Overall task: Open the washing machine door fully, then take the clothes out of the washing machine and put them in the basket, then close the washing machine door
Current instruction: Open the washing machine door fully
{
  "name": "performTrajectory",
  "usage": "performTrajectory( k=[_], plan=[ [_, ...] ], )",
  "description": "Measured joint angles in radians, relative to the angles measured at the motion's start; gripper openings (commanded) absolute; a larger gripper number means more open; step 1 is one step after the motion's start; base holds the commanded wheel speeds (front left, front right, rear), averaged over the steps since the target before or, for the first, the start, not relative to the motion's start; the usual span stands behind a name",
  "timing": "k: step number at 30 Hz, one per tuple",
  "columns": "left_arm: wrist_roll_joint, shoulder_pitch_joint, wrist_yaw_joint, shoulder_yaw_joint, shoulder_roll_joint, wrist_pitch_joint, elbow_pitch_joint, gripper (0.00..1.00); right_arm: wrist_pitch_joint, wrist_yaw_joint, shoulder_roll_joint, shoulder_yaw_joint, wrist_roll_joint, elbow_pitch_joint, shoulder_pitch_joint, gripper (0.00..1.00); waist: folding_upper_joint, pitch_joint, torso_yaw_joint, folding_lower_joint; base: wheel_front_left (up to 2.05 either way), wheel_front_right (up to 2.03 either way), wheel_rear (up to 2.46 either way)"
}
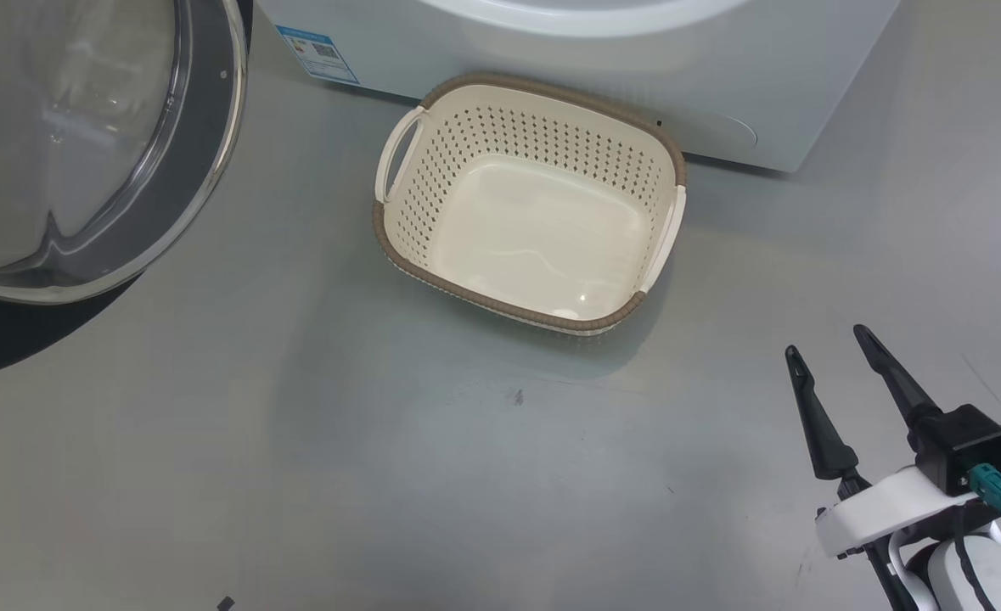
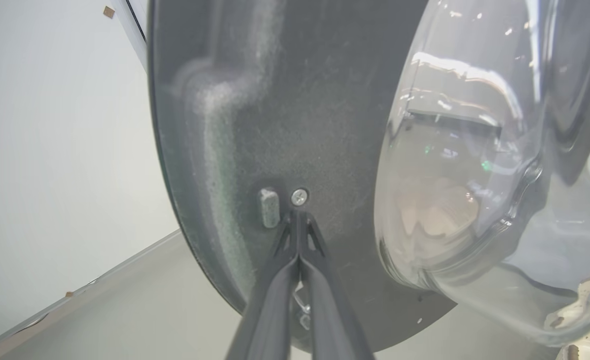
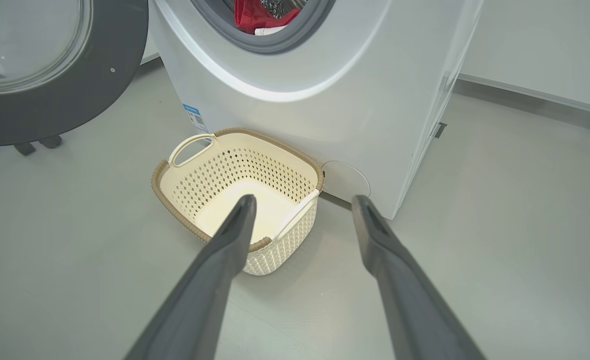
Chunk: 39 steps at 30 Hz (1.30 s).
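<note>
The washing machine door (image 1: 199, 170) stands swung open at the upper left, its glass bowl bulging from the dark rim. My left gripper (image 2: 299, 216) is shut with nothing in it, tips at the door (image 2: 284, 100) rim beside a screw and a small grey nub. The cream basket (image 1: 551, 127) sits on the floor against the white washing machine (image 1: 721, 76) and holds nothing. Low at the right, my right gripper (image 1: 827, 341) hangs open above the floor. Its wrist view looks past the gripper (image 3: 303, 200) at the basket (image 3: 274, 145), the washing machine (image 3: 325, 125), the door (image 3: 74, 100), and red clothes (image 3: 254, 17) in the drum.
Smooth grey floor (image 1: 381, 467) spreads around the basket. A blue label (image 1: 317, 53) marks the machine's lower corner and a round cover (image 3: 345, 180) sits low on its front. A white wall with a baseboard (image 3: 525, 90) runs behind to the right.
</note>
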<state>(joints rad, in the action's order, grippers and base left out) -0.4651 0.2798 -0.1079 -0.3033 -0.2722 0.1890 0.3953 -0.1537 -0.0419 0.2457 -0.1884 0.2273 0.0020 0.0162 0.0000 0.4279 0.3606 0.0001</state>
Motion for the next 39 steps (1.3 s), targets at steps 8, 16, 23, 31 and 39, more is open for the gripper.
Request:
performTrajectory(
  k=[8, 16, 23, 31, 39],
  plan=[
    [0.001, 0.033, 0.019, 0.011, -0.022, 0.000, 0.057, 0.00, 0.007, 0.000, 0.009, 0.007, 0.000, -0.008, -0.008, 1.00, 0.0000, 0.011, -0.008, 0.0000, 0.00, 0.00, 0.00],
    [0.004, 0.054, 0.026, 0.019, -0.026, 0.007, 0.101, 0.00, 0.007, 0.000, 0.008, 0.009, 0.000, -0.010, -0.008, 1.00, 0.0000, 0.000, -0.011, -0.0001, 0.00, 0.00, 0.00],
    [0.032, 0.057, 0.047, 0.070, -0.022, 0.024, 0.120, 0.00, -0.018, 0.000, -0.015, 0.000, 0.000, 0.011, -0.017, 1.00, 0.0000, -0.045, -0.012, -0.0001, 0.00, 0.00, 0.00],
    [0.090, 0.047, 0.078, 0.141, -0.006, 0.035, 0.105, 0.00, -0.040, 0.000, -0.062, -0.012, 0.016, 0.052, -0.029, 1.00, 0.0000, -0.114, -0.027, -0.0001, 0.00, 0.00, 0.00],
    [0.127, 0.002, 0.105, 0.215, 0.039, 0.041, 0.061, 0.00, -0.063, 0.002, -0.099, -0.011, 0.036, 0.094, -0.029, 1.00, 0.0000, -0.194, -0.054, -0.0001, 0.00, 0.00, 0.00]
  ],
)
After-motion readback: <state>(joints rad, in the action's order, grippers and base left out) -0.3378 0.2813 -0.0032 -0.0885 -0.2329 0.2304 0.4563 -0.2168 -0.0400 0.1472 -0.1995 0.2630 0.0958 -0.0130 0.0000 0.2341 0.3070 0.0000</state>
